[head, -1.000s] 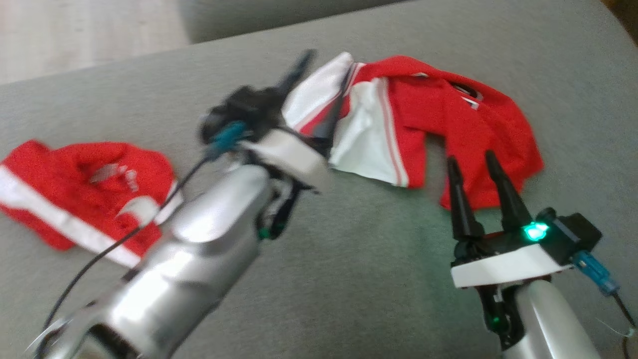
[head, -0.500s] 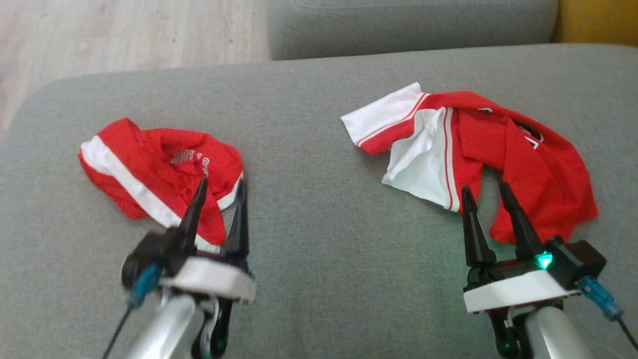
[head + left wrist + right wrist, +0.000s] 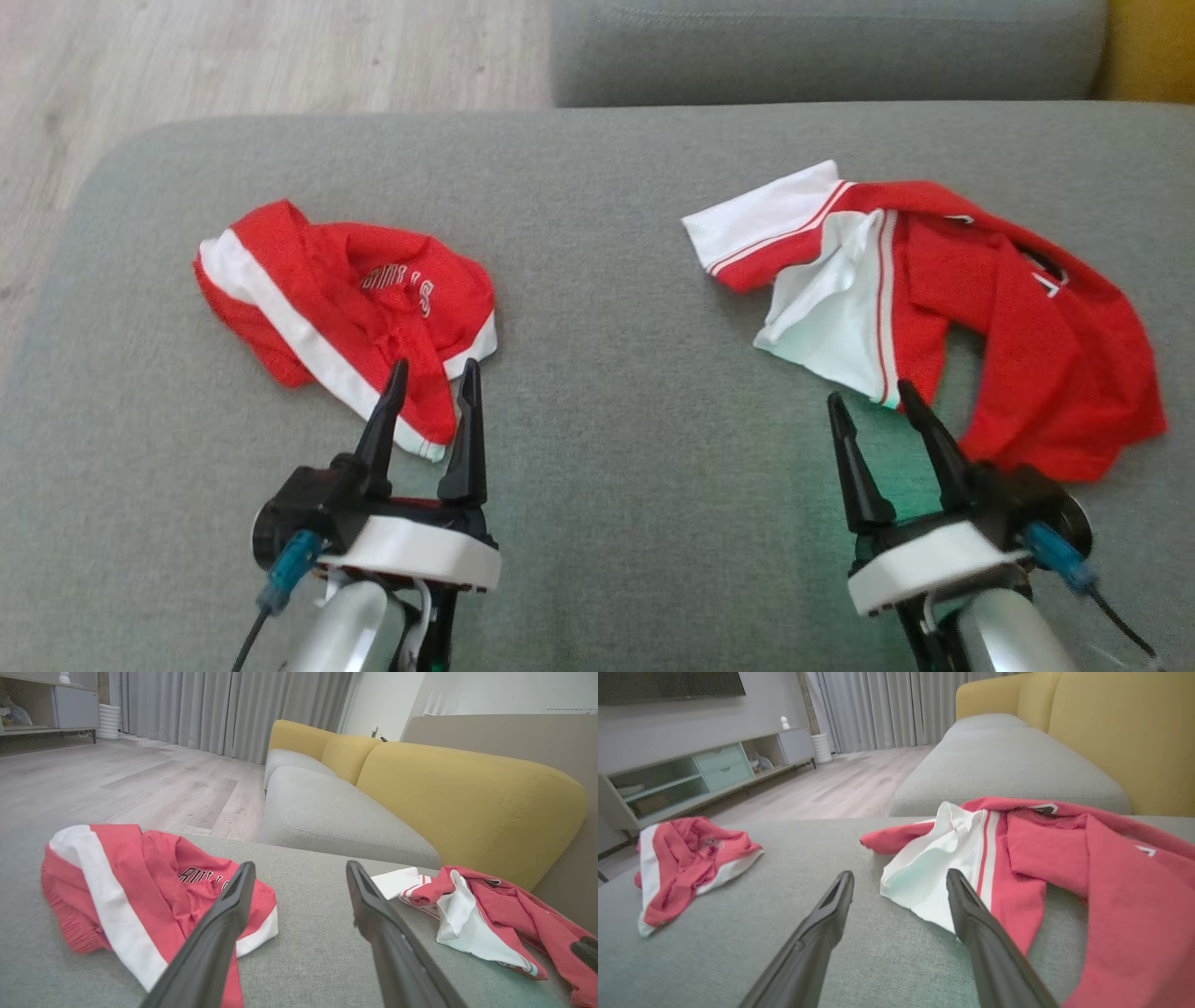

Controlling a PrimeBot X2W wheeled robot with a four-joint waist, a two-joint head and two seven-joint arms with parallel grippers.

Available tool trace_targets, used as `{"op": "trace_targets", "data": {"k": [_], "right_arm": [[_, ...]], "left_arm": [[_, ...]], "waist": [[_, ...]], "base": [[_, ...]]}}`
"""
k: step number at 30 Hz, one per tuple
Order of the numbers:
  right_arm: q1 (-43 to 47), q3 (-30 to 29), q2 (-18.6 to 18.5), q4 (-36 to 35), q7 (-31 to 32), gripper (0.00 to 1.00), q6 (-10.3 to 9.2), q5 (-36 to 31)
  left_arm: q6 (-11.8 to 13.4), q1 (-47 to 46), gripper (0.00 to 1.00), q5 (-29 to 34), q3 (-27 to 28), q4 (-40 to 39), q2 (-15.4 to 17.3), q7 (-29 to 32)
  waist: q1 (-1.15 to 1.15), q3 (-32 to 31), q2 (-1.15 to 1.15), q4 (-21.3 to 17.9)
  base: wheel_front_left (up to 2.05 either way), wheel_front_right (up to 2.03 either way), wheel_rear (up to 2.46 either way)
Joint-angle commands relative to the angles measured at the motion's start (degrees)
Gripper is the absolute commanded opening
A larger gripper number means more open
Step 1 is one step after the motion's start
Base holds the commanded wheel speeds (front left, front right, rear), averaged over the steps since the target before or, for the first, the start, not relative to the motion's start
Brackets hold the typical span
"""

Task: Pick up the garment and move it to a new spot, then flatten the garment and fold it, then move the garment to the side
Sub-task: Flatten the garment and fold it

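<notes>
With the left tool (image 3: 435,366) and right tool (image 3: 868,392) both spread and empty over the sofa cushion (image 3: 607,467), the crumpled red-and-white shirt (image 3: 1008,308) at two o'clock is best pinched at its near hem, away from the shorts (image 3: 327,289) at ten o'clock.

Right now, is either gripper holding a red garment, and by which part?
Nothing is held. Left gripper and right gripper stand open; the left garment and the right garment lie ungripped on the cushion.
</notes>
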Motion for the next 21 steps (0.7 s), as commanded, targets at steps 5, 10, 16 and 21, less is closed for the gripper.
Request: {"op": "trace_targets", "data": {"k": [5,10,16,21], "right_arm": [[-9.55,1.04,-0.26,9.45,2.4,1.0,-0.04,-5.43],[-16.25,-1.95,-0.26,17.61,5.79,1.0,-0.04,-9.78],[-20.47,-4.63,-0.26,24.24,7.66,1.0,-0.04,-12.58],[-23.18,-4.45,-0.26,30.34,8.56,0.0,-0.04,-10.68]], "left_arm": [[-2.03,-2.76,1.0,1.89,3.61,0.18,-1.49,-0.54],[-3.42,-3.76,1.0,2.95,4.25,1.4,-2.71,-0.54],[-4.32,-4.61,1.0,3.57,4.72,2.28,-3.43,-0.54],[-4.83,-4.78,1.0,3.96,5.51,2.77,-3.75,-0.54]], "waist": [[0.0,2.66,0.0,2.25],[0.0,4.77,0.0,4.33],[0.0,6.18,0.0,6.05],[0.0,6.6,0.0,6.65]], "base": [[0.0,0.0,0.0],[0.0,0.0,0.0],[0.0,0.0,0.0],[0.0,0.0,0.0]]}}
